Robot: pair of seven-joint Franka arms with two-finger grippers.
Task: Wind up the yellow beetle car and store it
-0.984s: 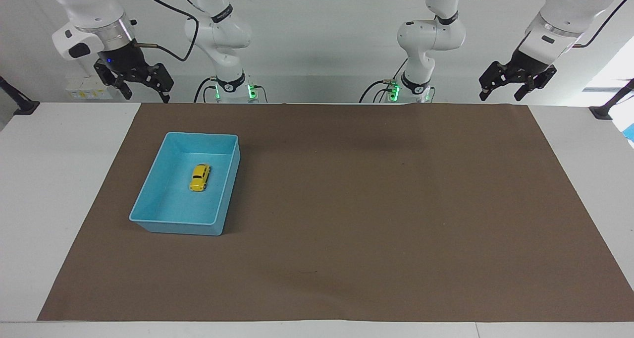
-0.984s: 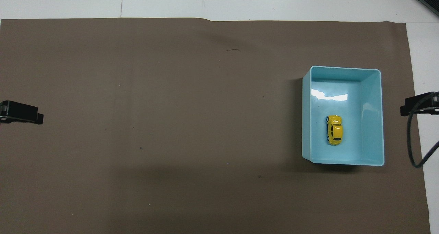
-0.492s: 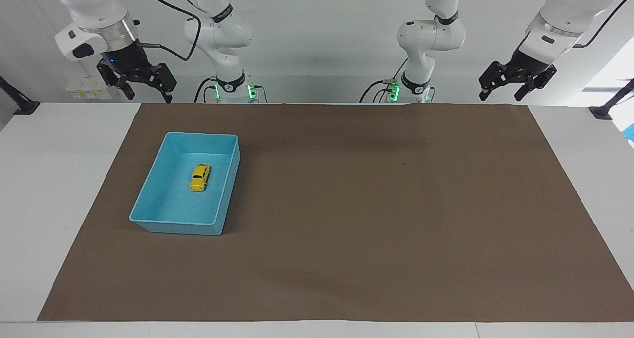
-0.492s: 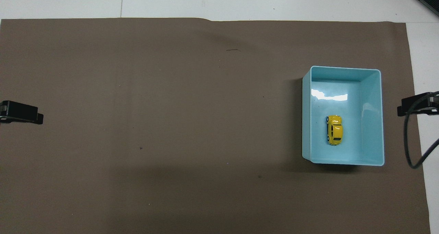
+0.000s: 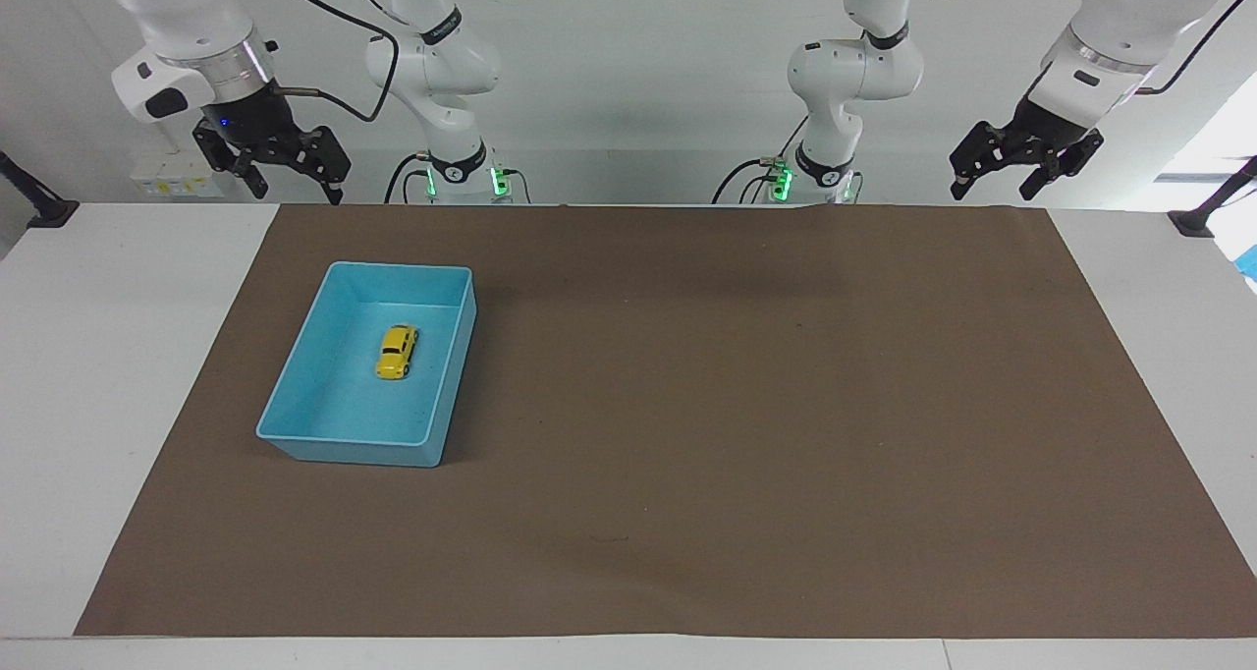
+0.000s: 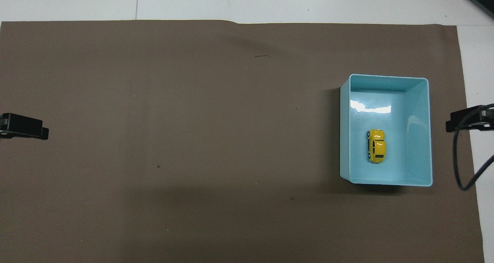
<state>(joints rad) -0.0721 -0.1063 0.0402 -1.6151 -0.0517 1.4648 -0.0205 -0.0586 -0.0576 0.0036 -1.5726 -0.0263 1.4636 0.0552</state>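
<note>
yellow beetle car point(image 5: 397, 351) in blue tray point(image 5: 295, 434) | stored, winding unconfirmed | left gripper point(image 5: 1024, 171), right gripper point(image 5: 270, 164): fingers apart, empty

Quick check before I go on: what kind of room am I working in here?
Most likely a robot lab bench. Two arms stand at a white table covered by a brown mat, with only a blue tray holding a yellow toy car.

Yellow car point(image 5: 397, 351), dark windows; light blue tray point(image 5: 295, 424); plain brown mat point(image 5: 746, 405); white table point(image 5: 108, 356).
</note>
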